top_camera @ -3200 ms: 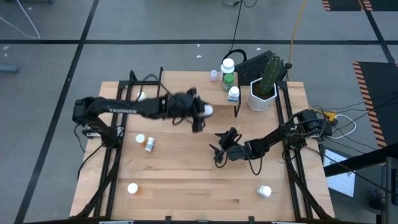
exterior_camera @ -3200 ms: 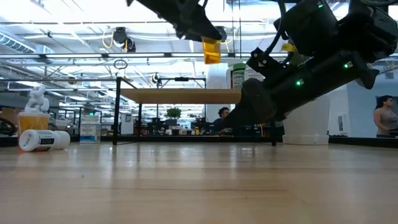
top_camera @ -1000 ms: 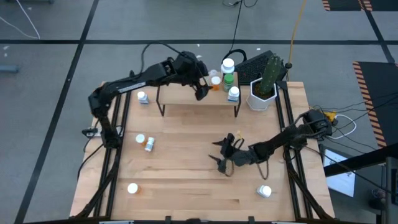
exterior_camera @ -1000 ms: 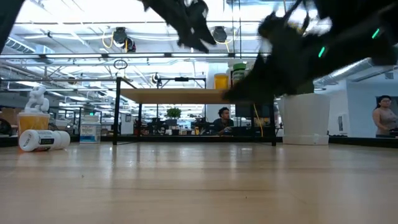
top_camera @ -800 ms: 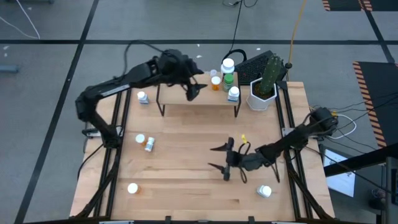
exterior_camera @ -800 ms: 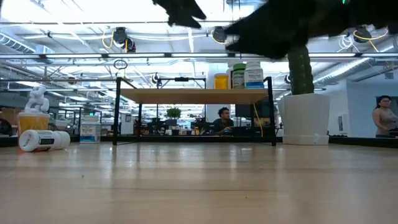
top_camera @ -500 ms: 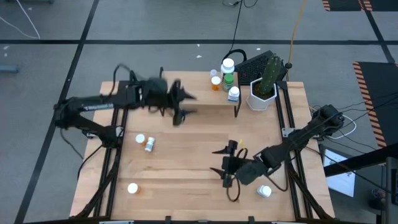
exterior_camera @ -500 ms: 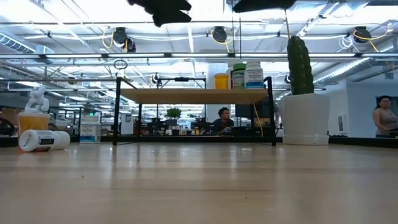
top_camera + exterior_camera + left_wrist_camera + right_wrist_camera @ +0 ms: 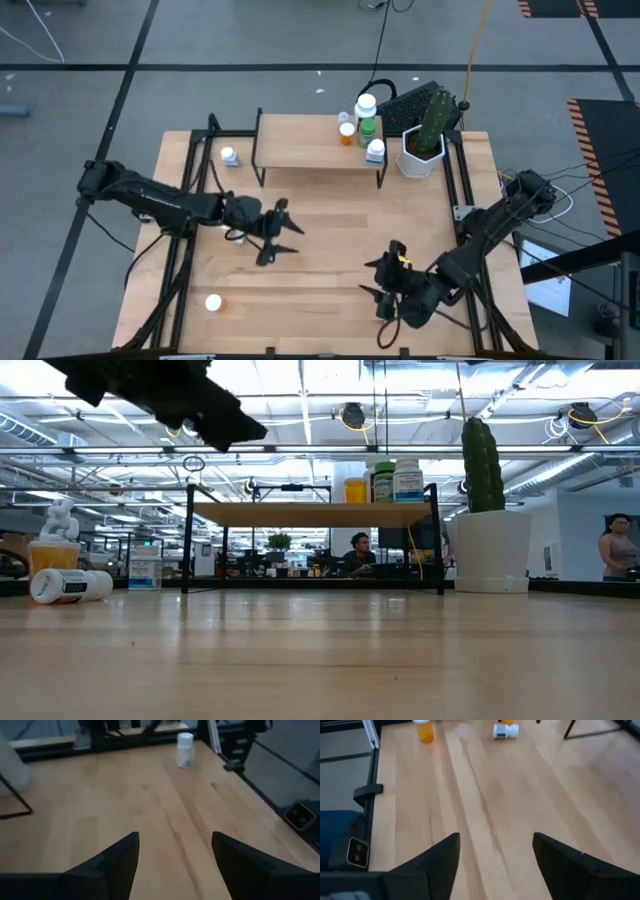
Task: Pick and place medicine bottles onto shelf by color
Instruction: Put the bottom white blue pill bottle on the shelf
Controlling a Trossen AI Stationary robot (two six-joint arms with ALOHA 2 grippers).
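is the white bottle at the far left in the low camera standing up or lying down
Lying down. In the low view the white-capped white medicine bottle rests lengthwise on the wooden table, cap end facing right, beside an upright orange bottle.

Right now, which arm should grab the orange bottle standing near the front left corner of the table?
Probably the left. The left gripper hangs open on that side of the table, nearer the orange bottle. The right gripper, also open, sits across the table toward the front right, so its reach would be longer.

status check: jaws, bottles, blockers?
Left gripper jaws open, empty, mid-table. Right gripper jaws open, empty, near front edge. Three bottles on shelf right end; orange bottle loose front-left. No blockers seen.
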